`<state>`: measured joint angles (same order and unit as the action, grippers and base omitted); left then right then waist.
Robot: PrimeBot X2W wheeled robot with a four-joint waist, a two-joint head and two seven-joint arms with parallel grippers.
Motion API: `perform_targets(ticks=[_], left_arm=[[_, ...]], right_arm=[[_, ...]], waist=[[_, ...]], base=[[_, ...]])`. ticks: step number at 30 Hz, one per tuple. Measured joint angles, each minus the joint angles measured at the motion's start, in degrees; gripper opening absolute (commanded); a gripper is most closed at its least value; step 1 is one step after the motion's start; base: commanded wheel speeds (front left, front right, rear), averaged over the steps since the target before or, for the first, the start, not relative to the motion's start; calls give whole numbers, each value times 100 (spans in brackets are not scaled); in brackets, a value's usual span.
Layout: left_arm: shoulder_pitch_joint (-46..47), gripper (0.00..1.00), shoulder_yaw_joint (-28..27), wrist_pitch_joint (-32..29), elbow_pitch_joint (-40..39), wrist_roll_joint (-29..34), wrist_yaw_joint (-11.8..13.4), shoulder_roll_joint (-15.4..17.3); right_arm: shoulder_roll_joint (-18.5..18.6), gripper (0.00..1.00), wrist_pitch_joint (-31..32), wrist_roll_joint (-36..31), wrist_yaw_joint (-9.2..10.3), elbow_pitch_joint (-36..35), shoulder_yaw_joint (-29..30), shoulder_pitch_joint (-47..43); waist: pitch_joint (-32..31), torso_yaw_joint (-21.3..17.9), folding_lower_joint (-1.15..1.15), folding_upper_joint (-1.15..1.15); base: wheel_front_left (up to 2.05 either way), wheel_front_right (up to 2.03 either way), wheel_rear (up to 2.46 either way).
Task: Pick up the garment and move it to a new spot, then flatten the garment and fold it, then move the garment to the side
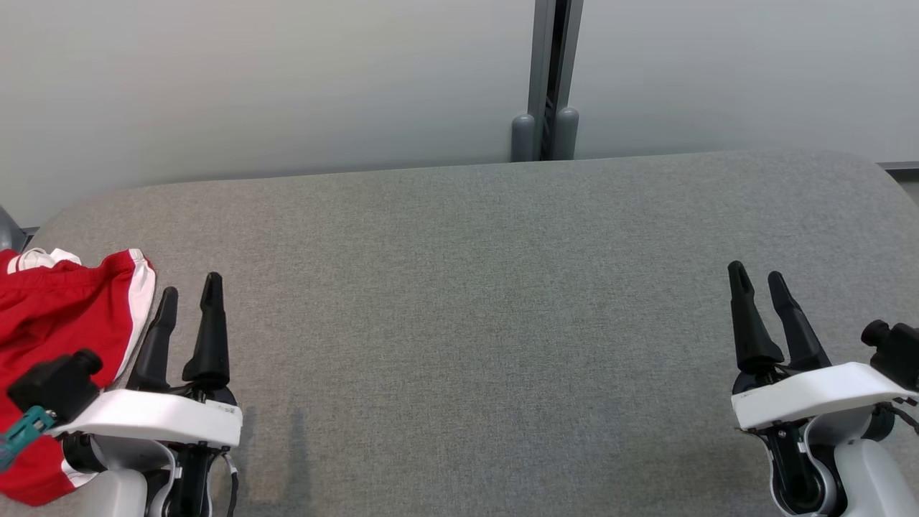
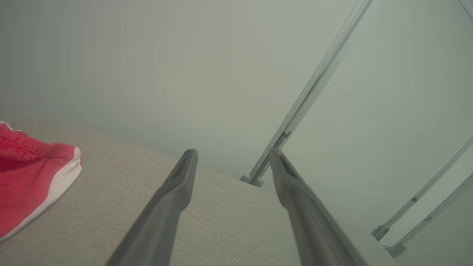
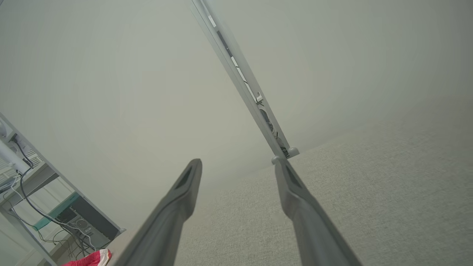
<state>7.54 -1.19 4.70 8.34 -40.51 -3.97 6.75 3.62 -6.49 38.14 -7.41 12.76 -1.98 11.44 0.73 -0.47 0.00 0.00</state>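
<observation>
No readable text, labels, brands or numbers anywhere.

Left gripper and right gripper: tapered black fingers, white wrist brackets, black camera blocks, thin dark cables.

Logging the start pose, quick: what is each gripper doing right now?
Left gripper: open, holding nothing; the red garment lies just to its left.
Right gripper: open, holding nothing.
</observation>
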Motion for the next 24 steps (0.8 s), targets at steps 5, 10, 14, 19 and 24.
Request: perform_targets(ticks=[5, 10, 14, 19, 24], left_arm=[[0, 100, 143, 92, 33, 461, 60, 96], [-2, 100, 240, 190, 119, 803, 114, 143], [-5, 100, 298, 245, 185, 1022, 153, 175], [-5, 100, 371, 325, 248, 1341, 205, 222], [-4, 100, 404, 343, 294, 1550, 252, 243]], right_arm=[[-25, 100, -13, -506, 0, 1, 40, 7], [-51, 100, -58, -934, 0, 1, 101, 7], [-74, 100, -59, -1257, -1, 2, 125, 7], [-92, 100, -109, -1693, -1, 16, 148, 8], [-102, 100, -111, -1983, -1, 63, 153, 16]], waist=[[5, -5, 0, 0], [10, -5, 0, 0], [38, -5, 0, 0], [82, -5, 0, 0], [117, -15, 1, 0]], base=[[0, 0, 0], [0, 0, 0], [0, 0, 0], [0, 0, 0], [0, 0, 0]])
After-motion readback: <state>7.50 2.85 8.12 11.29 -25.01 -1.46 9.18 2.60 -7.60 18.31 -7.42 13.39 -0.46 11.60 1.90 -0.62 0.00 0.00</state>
